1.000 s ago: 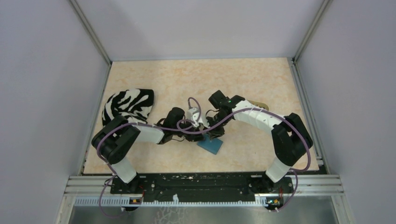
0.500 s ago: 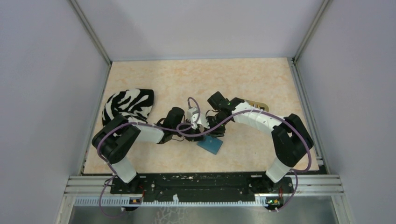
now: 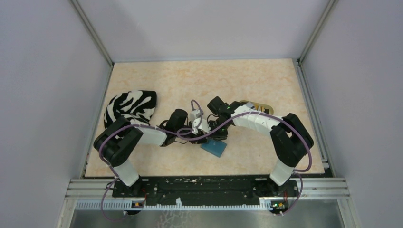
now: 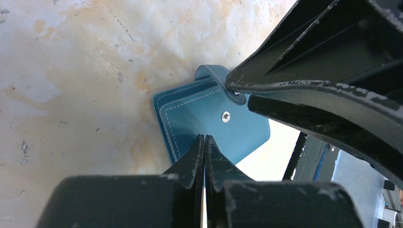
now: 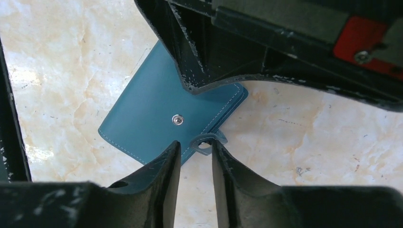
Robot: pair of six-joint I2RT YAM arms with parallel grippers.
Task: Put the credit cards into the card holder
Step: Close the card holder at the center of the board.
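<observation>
The teal card holder (image 3: pixel 214 148) lies closed on the table in front of both arms. It also shows in the left wrist view (image 4: pixel 204 116) and in the right wrist view (image 5: pixel 152 121). My left gripper (image 4: pixel 204 138) is shut, its tips down on the holder's top face just below the snap stud (image 4: pixel 225 117). My right gripper (image 5: pixel 196 143) is narrowly open at the holder's edge. The unsnapped snap tab (image 5: pixel 205 144) stands between its fingertips, against the right one. No single credit card can be made out.
A beige oval tray (image 3: pixel 260 105) with dark contents shows partly behind the right arm. A black-and-white zebra-striped cloth (image 3: pixel 131 107) lies at the left edge of the table. The two grippers are close together over the holder.
The right arm has shifted a little to the left, bringing its gripper closer to the holder. The left arm and the holder have stayed where they were.
</observation>
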